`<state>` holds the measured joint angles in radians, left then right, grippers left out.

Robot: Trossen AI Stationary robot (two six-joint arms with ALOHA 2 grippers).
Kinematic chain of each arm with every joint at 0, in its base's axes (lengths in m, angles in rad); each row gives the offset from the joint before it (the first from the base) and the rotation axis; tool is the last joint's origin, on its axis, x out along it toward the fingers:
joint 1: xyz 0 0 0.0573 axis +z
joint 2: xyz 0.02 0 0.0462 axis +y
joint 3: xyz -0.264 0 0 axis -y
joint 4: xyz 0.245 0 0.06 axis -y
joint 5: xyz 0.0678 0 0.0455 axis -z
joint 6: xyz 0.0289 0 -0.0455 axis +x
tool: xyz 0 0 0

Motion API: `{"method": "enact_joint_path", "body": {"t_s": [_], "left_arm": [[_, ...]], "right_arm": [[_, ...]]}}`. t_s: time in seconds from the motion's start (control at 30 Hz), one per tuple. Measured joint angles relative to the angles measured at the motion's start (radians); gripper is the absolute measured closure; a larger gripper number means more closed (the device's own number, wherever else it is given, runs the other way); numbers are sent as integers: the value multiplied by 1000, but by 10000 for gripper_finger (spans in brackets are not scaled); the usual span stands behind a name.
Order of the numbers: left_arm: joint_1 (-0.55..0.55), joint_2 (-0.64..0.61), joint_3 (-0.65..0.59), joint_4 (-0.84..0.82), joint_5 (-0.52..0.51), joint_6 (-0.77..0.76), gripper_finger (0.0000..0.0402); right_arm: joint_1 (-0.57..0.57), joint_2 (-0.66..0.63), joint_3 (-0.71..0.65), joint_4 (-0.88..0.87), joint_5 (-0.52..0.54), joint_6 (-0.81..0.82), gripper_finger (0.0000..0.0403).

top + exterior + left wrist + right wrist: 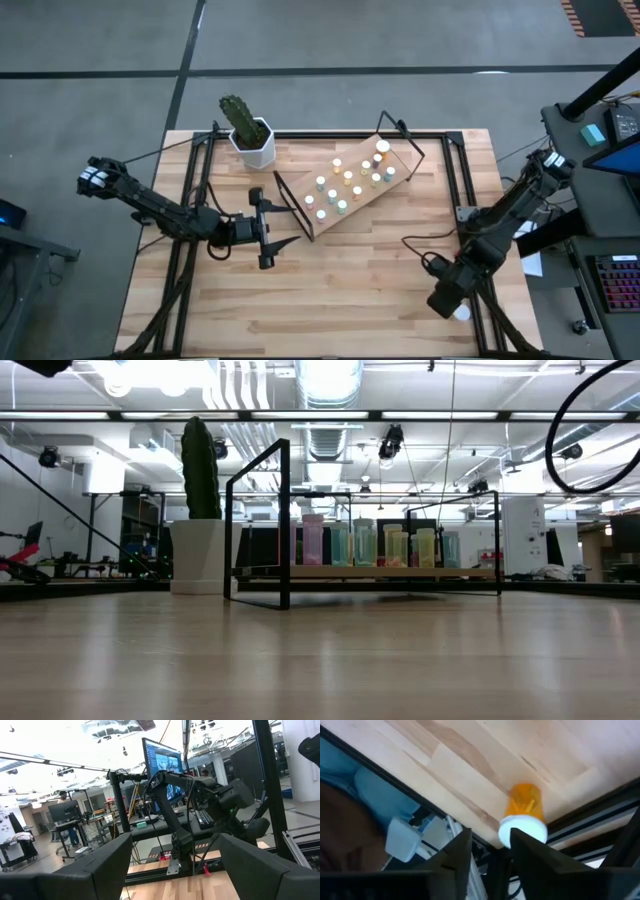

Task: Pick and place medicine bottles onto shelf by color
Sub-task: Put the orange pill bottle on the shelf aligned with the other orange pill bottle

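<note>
The shelf (372,192), a tilted light-wood board on a black wire frame, stands at the table's far middle. It carries several small medicine bottles (348,178) with white caps, which also show in the low view (365,545). One orange bottle (524,805) with a white cap stands upright at the table's right front edge (460,313). My right gripper (490,840) is open just short of that cap and low over the edge (445,298). My left gripper (266,232) is open and empty over the table's left middle. My right gripper has one finger (532,851) right beside the orange bottle's white cap (522,831). I cannot tell whether it touches. The bottle stands upright on the table, with its cap toward the fingers.
A cactus in a white pot (250,140) stands at the far left, next to the shelf. The black table frame rails (470,215) run along both sides. The right arm (200,795) shows across the table in the left wrist view.
</note>
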<state>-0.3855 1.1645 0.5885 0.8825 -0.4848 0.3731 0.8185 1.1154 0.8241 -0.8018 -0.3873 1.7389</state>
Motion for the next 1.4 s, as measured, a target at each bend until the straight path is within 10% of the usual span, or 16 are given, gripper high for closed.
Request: {"method": "enact_joint_path", "body": {"t_s": [0.43, 1.4], "left_arm": [[0, 0, -4, -1, 0, 8, 121], [0, 0, -6, -1, 0, 6, 121]], "right_arm": [[130, 0, 26, 0, 21, 220, 160], [168, 1, 22, -40, 78, 284, 158]]}}
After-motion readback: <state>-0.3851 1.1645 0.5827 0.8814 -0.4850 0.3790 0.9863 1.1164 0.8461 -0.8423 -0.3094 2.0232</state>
